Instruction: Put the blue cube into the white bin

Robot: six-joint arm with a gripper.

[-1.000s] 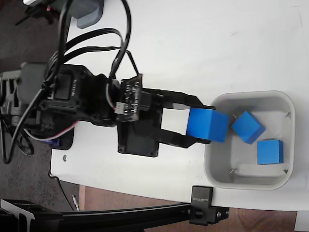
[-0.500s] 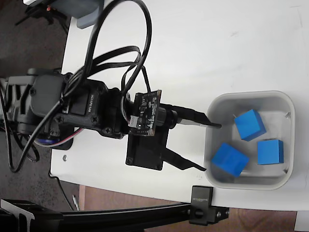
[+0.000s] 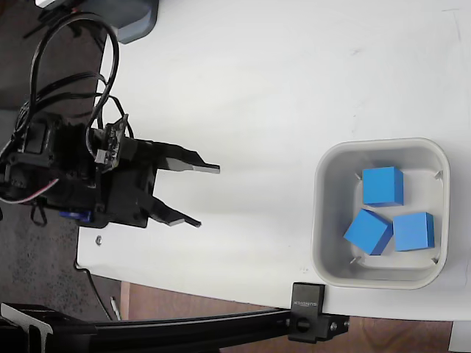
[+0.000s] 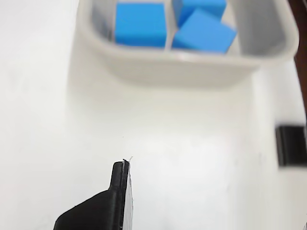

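3 blue cubes (image 3: 383,185) in white bin (image 3: 324,158), none outside.

In the fixed view I see the white bin (image 3: 381,212) near the table's (image 3: 294,81) lower right corner. Three cubes lie in it: one (image 3: 383,185) toward its upper side, one (image 3: 413,232) at its lower right, one (image 3: 367,232) tilted just left of that. My claw (image 3: 200,195) sits at the table's left edge, well apart from the bin.
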